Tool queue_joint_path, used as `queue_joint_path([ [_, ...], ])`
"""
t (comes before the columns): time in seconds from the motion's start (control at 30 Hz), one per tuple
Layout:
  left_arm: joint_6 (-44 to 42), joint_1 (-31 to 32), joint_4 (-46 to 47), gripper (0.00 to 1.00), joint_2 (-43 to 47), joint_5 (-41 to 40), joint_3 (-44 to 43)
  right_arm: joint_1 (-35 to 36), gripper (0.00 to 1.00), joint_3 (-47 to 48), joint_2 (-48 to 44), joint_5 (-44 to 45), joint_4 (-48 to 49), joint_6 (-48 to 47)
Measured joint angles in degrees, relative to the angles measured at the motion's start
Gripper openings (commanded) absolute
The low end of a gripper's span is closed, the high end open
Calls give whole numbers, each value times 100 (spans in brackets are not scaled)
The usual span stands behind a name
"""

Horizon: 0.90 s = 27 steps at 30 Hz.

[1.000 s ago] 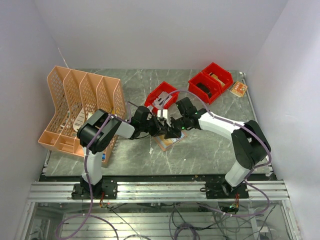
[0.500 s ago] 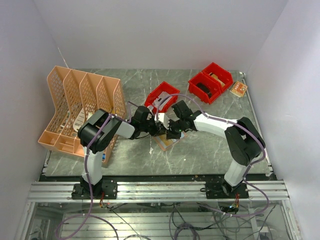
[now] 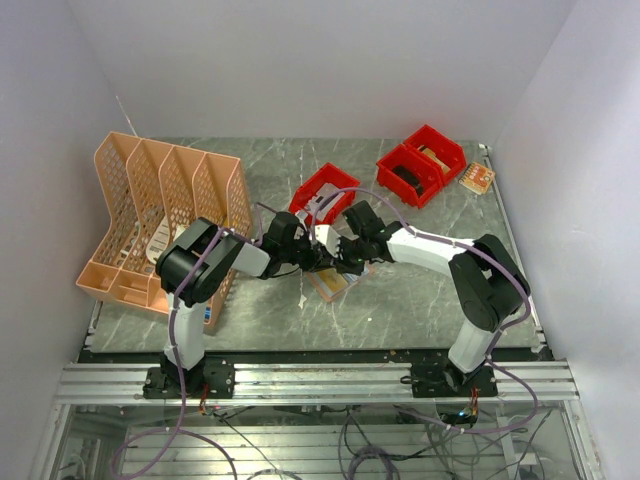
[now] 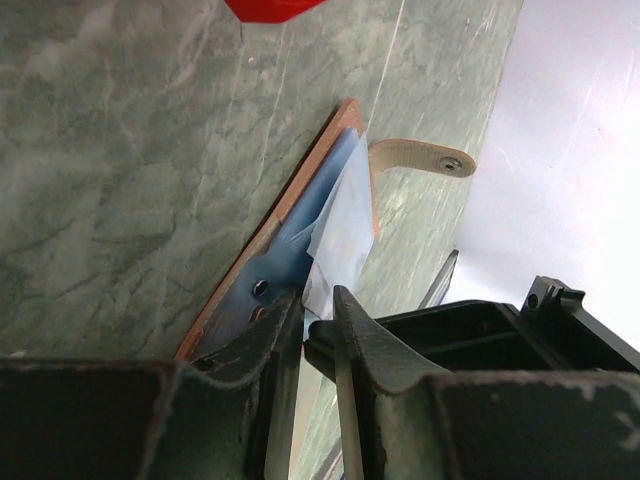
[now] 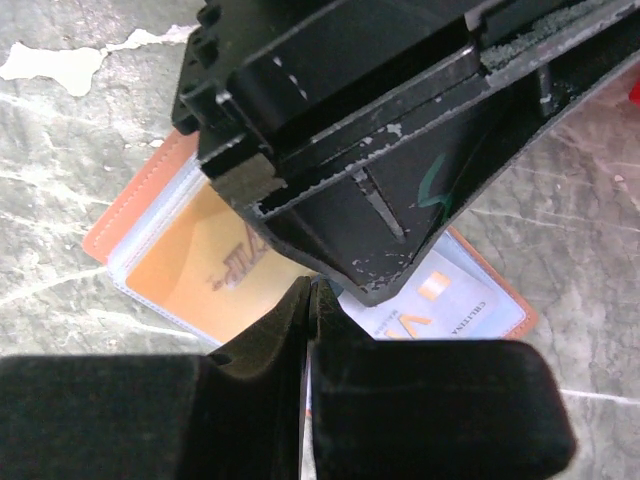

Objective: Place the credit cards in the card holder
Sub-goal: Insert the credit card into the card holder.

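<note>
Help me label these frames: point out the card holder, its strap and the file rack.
card holder (image 5: 130, 205), right wrist view, stitched tan edge.
strap (image 4: 410, 152), left wrist view, middle of the tan band.
file rack (image 3: 150, 190), top view, a mesh divider.

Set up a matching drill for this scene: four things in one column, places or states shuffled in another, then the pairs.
1 peach mesh file rack
2 two red plastic bins side by side
3 tan leather-like card holder
4 right pincer

A shut
B at the far left
C far right corner
D lying open in the middle

Pairs: 1-B; 2-C; 3-D; 4-A
</note>
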State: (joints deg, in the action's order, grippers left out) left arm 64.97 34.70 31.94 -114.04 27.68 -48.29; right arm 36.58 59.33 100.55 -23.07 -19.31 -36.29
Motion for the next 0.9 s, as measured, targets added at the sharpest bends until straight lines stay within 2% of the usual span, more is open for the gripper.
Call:
queue_joint_path([
  [0.5, -37, -42, 2, 39, 72, 24, 2, -411, 2, 0, 0, 258, -7, 0],
  [0.6, -120, -52, -107, 40, 144, 15, 2, -584, 4, 2, 0, -48, -52, 35],
  [0.7, -249, -55, -262, 40, 245, -13, 2, -920, 6, 17, 0, -708, -203, 92],
  [0.9, -706, -66, -796, 40, 629, -234, 4, -1565, 16, 96, -2, -1766, -407, 343],
])
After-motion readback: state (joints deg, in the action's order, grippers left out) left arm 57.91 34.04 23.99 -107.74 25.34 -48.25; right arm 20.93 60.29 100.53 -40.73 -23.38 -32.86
